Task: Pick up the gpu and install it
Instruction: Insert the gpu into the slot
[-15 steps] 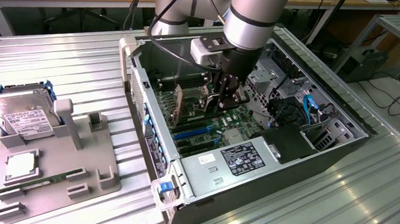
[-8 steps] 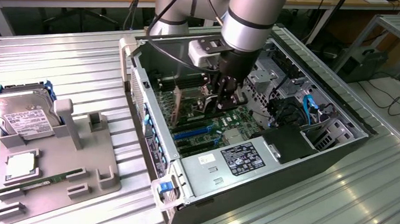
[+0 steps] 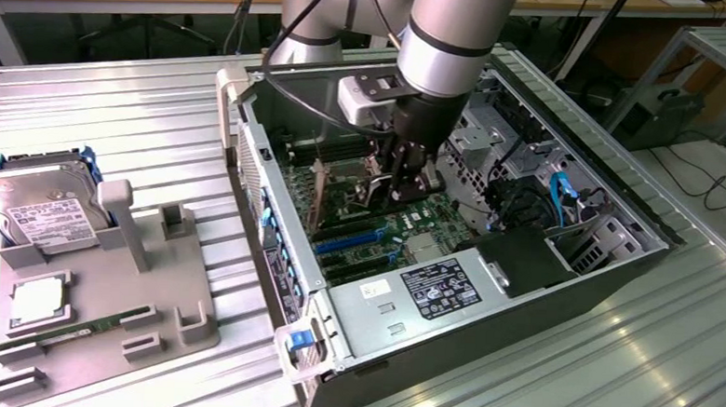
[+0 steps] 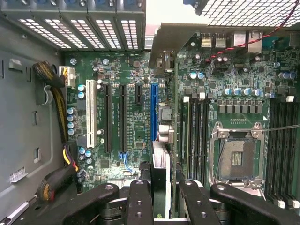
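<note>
Exterior view: open computer case (image 3: 608, 272) on the ribbed table (image 3: 119, 107), arm reaching inside over the motherboard (image 4: 126, 84). Gripper (image 4: 160, 197) fingers (image 4: 139, 201) pinch the gpu (image 4: 161, 136) on edge, upright, just beside the blue slot (image 4: 154, 112)

The arm (image 3: 453, 31) reaches steeply down, its gripper (image 4: 161, 194) pointing downward with fingers (image 4: 139, 201) clamped on a thin card.
</note>
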Controlling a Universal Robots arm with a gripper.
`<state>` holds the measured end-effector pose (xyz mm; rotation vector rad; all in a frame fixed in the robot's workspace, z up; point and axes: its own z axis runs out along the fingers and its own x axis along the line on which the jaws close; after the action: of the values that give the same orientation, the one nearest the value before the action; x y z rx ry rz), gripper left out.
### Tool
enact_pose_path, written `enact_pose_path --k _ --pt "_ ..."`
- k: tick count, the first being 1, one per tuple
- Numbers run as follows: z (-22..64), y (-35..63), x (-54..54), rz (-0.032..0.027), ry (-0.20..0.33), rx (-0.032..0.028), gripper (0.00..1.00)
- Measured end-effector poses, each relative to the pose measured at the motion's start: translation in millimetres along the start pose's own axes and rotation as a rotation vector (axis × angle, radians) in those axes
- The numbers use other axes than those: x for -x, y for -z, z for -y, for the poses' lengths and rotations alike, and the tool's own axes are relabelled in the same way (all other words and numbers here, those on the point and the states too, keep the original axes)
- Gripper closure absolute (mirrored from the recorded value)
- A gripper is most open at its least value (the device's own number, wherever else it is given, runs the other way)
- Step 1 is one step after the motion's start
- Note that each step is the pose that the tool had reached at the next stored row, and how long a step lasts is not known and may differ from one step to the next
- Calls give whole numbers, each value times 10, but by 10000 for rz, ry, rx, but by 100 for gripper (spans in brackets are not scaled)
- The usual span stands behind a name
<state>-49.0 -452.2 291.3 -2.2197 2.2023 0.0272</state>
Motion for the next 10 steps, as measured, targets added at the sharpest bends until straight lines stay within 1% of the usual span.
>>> enact_pose_path --k 10 --pt "-4 -54 -1 0 0 0 73"
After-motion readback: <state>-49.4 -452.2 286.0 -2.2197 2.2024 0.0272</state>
